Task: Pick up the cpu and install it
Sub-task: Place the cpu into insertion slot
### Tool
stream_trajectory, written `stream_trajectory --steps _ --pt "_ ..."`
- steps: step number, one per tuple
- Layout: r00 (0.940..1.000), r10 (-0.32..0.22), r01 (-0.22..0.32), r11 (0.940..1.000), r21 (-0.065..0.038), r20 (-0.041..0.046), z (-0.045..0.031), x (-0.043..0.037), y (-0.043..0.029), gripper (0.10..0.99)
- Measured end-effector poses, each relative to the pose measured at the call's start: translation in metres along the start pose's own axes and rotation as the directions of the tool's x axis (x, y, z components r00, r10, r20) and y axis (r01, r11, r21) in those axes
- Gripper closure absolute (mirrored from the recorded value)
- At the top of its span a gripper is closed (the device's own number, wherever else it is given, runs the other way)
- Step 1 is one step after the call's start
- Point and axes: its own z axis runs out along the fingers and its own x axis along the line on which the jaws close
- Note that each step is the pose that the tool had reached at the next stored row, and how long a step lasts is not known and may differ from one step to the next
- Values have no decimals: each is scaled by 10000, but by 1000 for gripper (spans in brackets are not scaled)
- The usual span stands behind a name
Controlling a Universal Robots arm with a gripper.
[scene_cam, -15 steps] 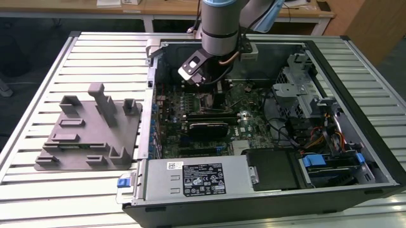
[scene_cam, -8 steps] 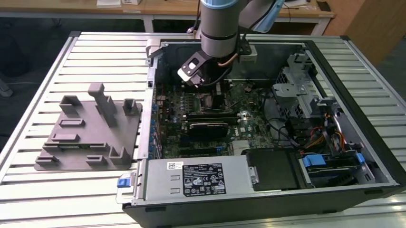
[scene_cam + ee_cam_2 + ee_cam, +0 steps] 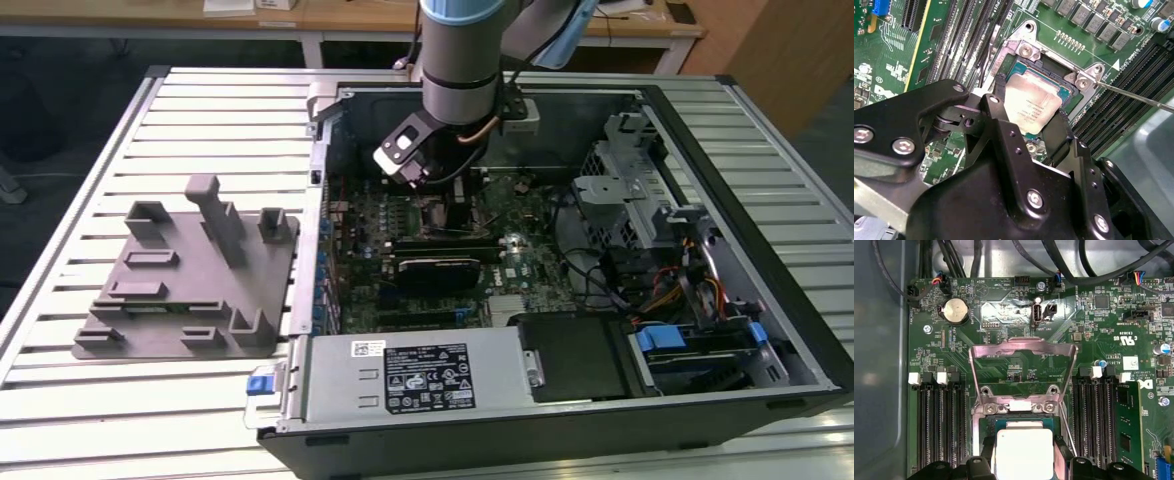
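Silvery metal, blue-green rim: the cpu (image 3: 1031,102) sits between the gripper's (image 3: 1029,119) two black fingers (image 3: 1056,137). They bear on two opposite edges of it, so the gripper reads as clamped on the cpu. The top plate faces up toward both wrist views.

Position: the cpu is directly over the open socket (image 3: 1046,75), roughly square to it in the first wrist view. Whether it hangs just above the socket or already rests in it cannot be told.

Around it: the load plate (image 3: 1022,344) is swung up and clear of the opening. The thin lever (image 3: 1134,95) lies off to one side. Memory slots (image 3: 939,425) run along both sides of the socket on the green board (image 3: 1104,340).

Outward: the arm (image 3: 461,80) reaches down into the open case (image 3: 694,120). A grey fixture (image 3: 174,300) stands on the slatted table (image 3: 80,200), at the exterior view's left, well apart from the arm.

Handling judgement: light, stiff, thin. The smooth lid is probably slippery, so the rim edges are the right hold. The underside and the socket contacts are likely delicate, so it should go down flat and without force.
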Motion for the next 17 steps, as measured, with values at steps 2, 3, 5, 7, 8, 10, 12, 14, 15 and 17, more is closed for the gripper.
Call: stream_trajectory --steps 2,3,5,7,8,10,12,14,15,17 --pt "10000 0 0 10000 -1 -1 1 1 0 545" --pt "10000 0 0 10000 -1 -2 2 1 0 545" --pt "10000 0 0 10000 -1 -2 2 1 0 545" --pt "10000 -54 54 10000 -4 -6 3 1 0 545" --pt "9999 -129 129 9999 -6 -10 3 1 0 545" --pt "9996 -293 293 9996 -9 -20 3 1 0 545" --pt "9995 -314 314 9995 -10 -22 4 1 0 545" --pt "9995 -317 317 9995 -8 -23 7 0 -1 545" --pt "9995 -317 317 9995 -7 -23 9 0 -1 545" --pt "9995 -317 317 9995 -5 -22 14 0 -2 545"
